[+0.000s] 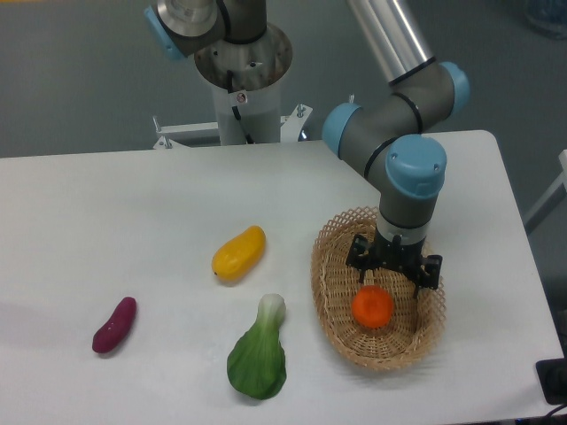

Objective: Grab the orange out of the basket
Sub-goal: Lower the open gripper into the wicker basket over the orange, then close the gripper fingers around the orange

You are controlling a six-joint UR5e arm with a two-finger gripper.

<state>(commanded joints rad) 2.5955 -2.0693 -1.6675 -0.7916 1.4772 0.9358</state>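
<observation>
the basket (330, 266) is sitting on the right part of the bench (106, 204), with the orange (372, 306) lying in it toward the front. the gripper (393, 271) is hanging just behind the orange. left of the basket are lying a mango (238, 252), a bok choy (258, 359) before it, and a sweet potato (114, 324) farthest left.
</observation>
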